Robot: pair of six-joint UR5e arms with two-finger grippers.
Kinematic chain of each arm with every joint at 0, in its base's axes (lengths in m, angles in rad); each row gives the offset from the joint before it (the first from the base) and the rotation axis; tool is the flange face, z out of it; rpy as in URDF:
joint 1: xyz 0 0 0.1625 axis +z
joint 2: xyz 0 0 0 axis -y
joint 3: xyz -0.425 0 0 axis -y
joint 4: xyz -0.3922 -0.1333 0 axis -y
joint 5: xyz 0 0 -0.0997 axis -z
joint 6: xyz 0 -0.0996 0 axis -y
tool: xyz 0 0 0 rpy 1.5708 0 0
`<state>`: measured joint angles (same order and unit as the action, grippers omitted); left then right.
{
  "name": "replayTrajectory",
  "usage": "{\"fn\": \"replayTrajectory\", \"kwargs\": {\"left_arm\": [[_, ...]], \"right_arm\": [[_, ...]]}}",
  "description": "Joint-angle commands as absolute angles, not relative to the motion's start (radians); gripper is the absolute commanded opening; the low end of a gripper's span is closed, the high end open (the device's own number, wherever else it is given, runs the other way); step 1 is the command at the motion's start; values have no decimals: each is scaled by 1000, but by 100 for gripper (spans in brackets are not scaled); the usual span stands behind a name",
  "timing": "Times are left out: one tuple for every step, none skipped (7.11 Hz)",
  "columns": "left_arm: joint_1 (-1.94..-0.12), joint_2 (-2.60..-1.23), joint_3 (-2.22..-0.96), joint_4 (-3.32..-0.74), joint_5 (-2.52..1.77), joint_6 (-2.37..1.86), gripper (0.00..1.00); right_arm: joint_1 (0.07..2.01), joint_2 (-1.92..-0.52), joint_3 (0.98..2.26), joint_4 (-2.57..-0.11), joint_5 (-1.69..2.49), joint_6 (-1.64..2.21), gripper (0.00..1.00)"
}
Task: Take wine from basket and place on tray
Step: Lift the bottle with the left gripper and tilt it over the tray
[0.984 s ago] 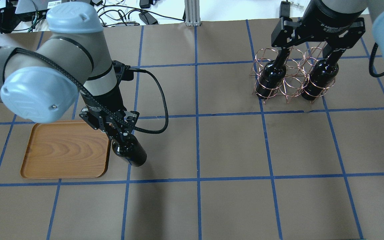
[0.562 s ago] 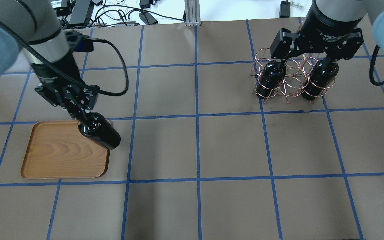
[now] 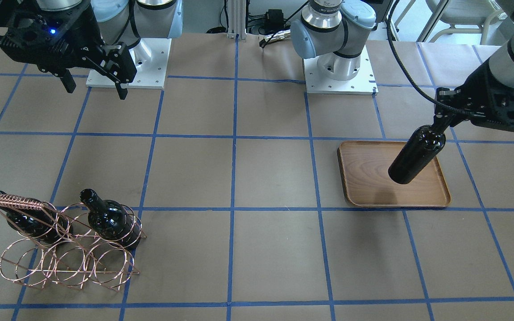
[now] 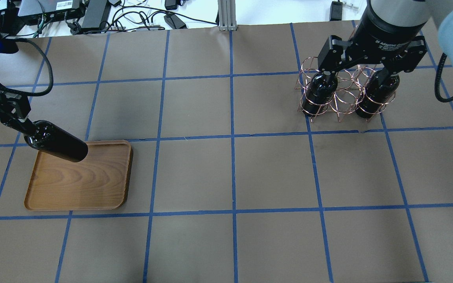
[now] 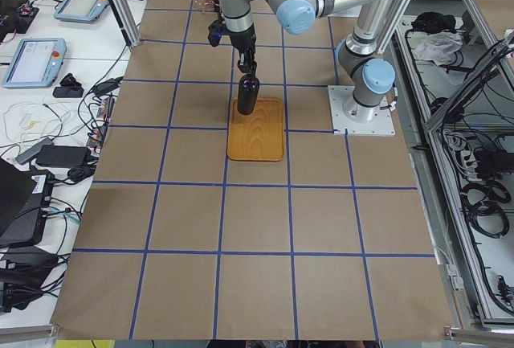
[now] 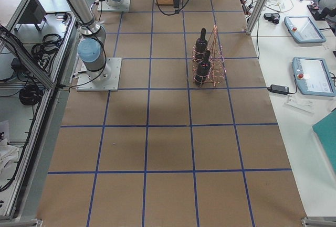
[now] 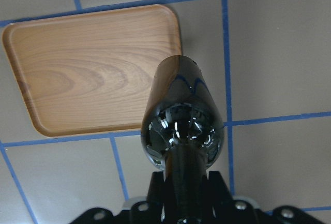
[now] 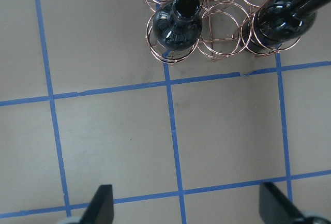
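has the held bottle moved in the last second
Yes, the bottle went left, from beside the tray's right edge to over its far left corner.

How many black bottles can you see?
3. The held bottle hangs from the left gripper over the tray. In the basket: a bottle under the handle and a second bottle beside it. None seems hidden.

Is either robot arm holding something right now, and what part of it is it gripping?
The left pincer holds a dark wine bottle by its neck, the body hanging free above the tray. The right pincer is open and holds nothing.
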<state>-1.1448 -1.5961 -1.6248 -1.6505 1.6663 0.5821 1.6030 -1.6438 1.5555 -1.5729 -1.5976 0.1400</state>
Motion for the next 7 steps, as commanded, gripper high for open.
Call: {"fn": "replayTrajectory", "kwargs": {"left_arm": [[-1121,-1620,-1678,-1625,1667,601,0],[-1121,-1632,-1678,-1624,1667,601,0],[-1123,-1643,-1678,-1624,1693,601,0],[-1123,-1654,-1677,-1621,1744,604,0],[-1123,-1658,-1677,-1624,1735,592,0],[-1123,-1660,-1678,-1629,1735,594,0],[-1123,-1666,-1678,-1629,1735,592,0]], "right_arm": [[1603,-1641,1555,-1574,-1542,144,100],[1603,-1643,1555,-1572,-1540,147,100],[1603,-1643,1555,-1574,-1540,146,100],[1603,-1643,1555,-1578,-1551,146,100],[1603,-1643,1555,-1577,-1555,143,100],[1603,-1643,1555,-1572,-1558,131,100],[1603,-1644,1555,-1572,-1566,130,100]]}}
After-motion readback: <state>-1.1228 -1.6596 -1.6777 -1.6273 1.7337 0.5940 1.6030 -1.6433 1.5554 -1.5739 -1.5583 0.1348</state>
